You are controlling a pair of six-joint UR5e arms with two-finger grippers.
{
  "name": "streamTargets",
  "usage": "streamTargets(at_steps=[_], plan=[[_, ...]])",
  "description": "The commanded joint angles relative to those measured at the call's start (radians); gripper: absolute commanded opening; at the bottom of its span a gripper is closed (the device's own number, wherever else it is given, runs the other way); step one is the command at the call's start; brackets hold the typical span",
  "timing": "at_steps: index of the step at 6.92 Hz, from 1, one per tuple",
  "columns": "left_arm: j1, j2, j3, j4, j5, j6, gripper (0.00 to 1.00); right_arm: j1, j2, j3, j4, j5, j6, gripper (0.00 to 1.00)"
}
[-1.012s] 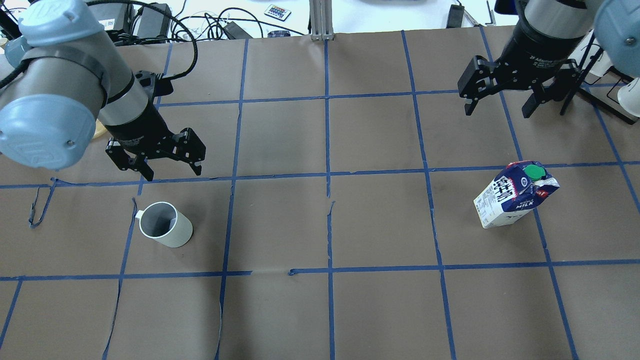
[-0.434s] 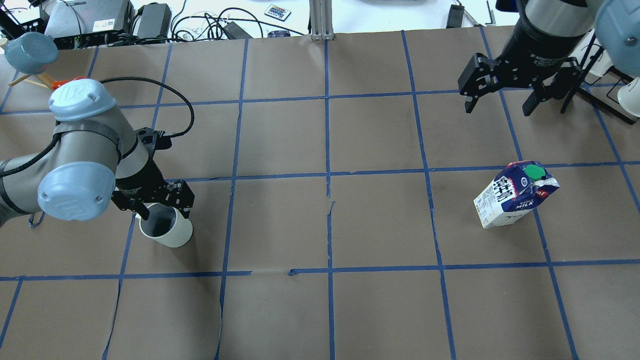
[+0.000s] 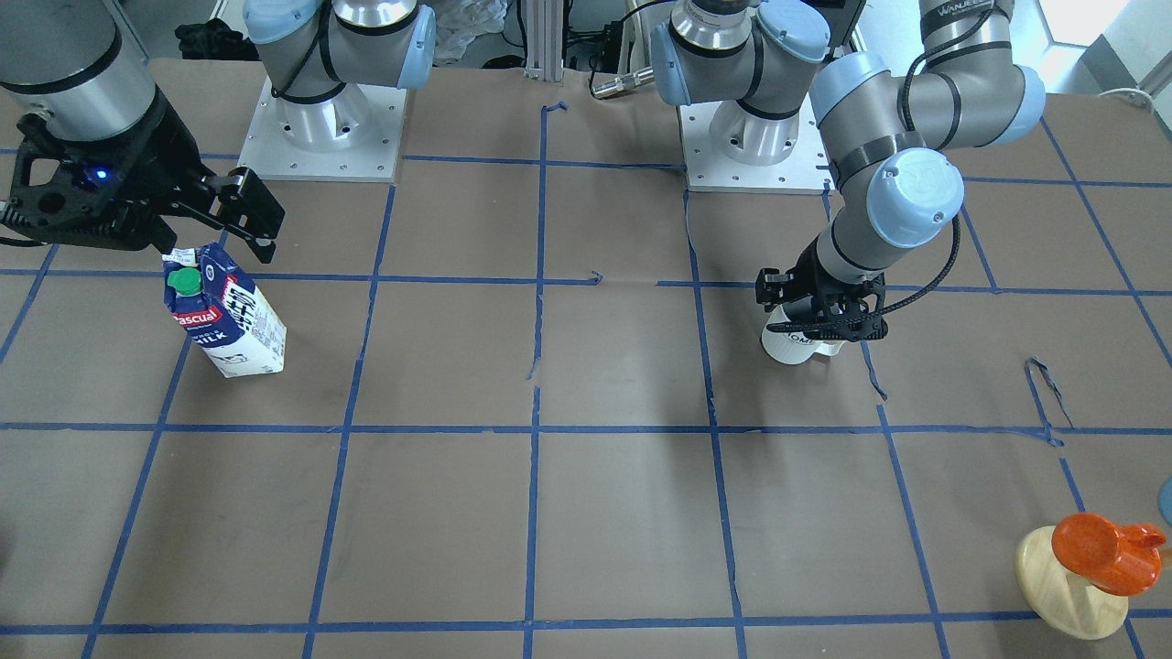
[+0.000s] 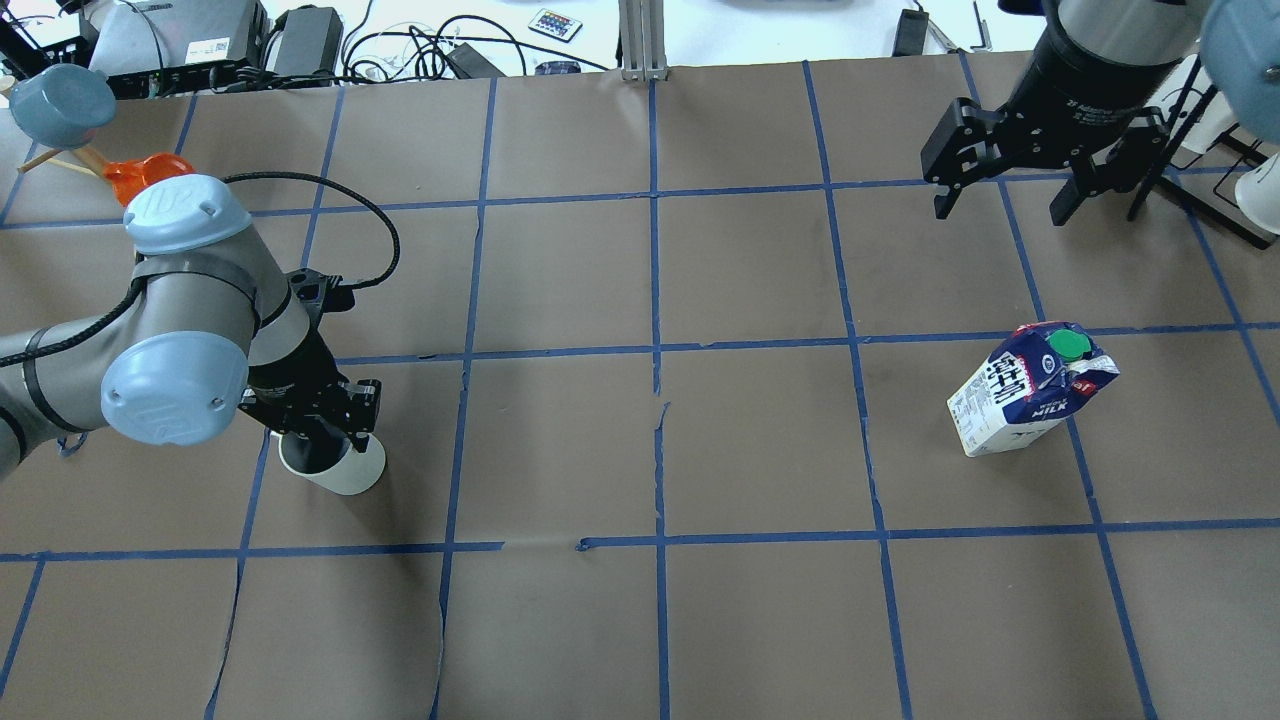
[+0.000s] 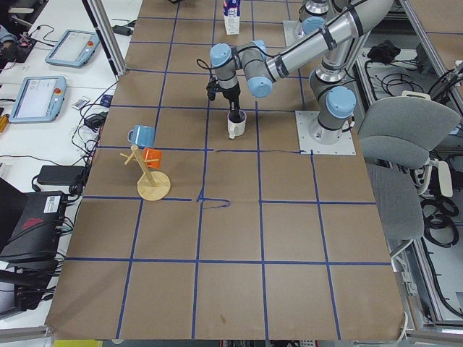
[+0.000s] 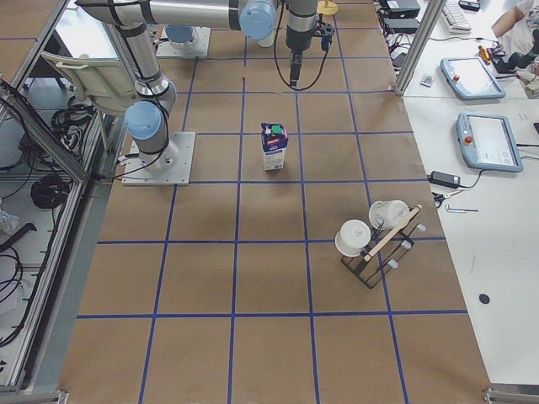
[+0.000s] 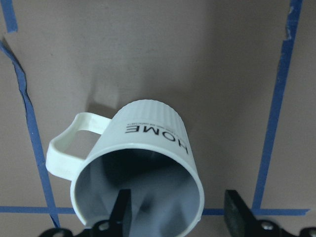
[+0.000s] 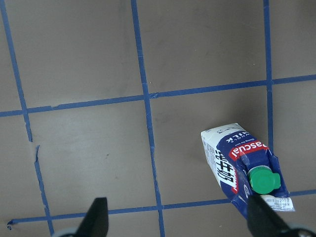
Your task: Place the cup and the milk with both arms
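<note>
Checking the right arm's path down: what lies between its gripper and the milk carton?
Nothing: in the overhead view, only bare brown paper and blue tape lines lie between the right gripper and the milk carton.

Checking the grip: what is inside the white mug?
One finger of the left hand is inside the mug, the other outside its wall. The rest shows bare grey; the finger covers part of the bottom.

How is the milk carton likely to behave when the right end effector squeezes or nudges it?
The milk stands tall on a small base, so a push near its green cap would probably tip it. Its gable top looks creased, so the card walls likely give under a hard squeeze. How full it is cannot be told.
</note>
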Motion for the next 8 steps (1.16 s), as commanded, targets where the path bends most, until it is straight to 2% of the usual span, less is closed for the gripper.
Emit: streamTargets(at_steps=[1, 2, 3, 4, 5, 6, 7, 8], plan=[[-0.002, -0.005, 0.004, 0.005, 0.001, -0.002, 0.00, -0.003, -0.006, 0.002, 0.010, -0.007, 0.001, 1.00], [-0.005, -0.007, 0.015, 0.006, -0.002, -0.014, 0.00, -0.002, -0.011, 0.003, -0.002, -0.009, 0.004, 1.00], [-0.006, -0.010, 0.047, 0.005, -0.046, -0.127, 0.00, -0.014, -0.005, 0.011, 0.005, -0.013, -0.003, 1.00], [-0.038, -0.010, 0.093, 0.003, -0.140, -0.246, 0.00, -0.031, 0.000, 0.014, 0.004, -0.077, -0.005, 1.00], [-0.109, -0.017, 0.158, -0.018, -0.172, -0.393, 0.00, -0.055, 0.018, 0.044, 0.002, -0.143, -0.011, 1.00], [-0.199, -0.034, 0.200, -0.002, -0.178, -0.618, 0.00, -0.089, 0.021, 0.098, -0.020, -0.188, -0.010, 1.00], [-0.270, -0.060, 0.235, 0.000, -0.186, -0.774, 0.00, -0.120, 0.020, 0.148, -0.100, -0.211, -0.038, 1.00], [-0.334, -0.083, 0.252, 0.012, -0.242, -0.941, 0.00, -0.134, 0.020, 0.170, -0.126, -0.211, -0.106, 1.00]])
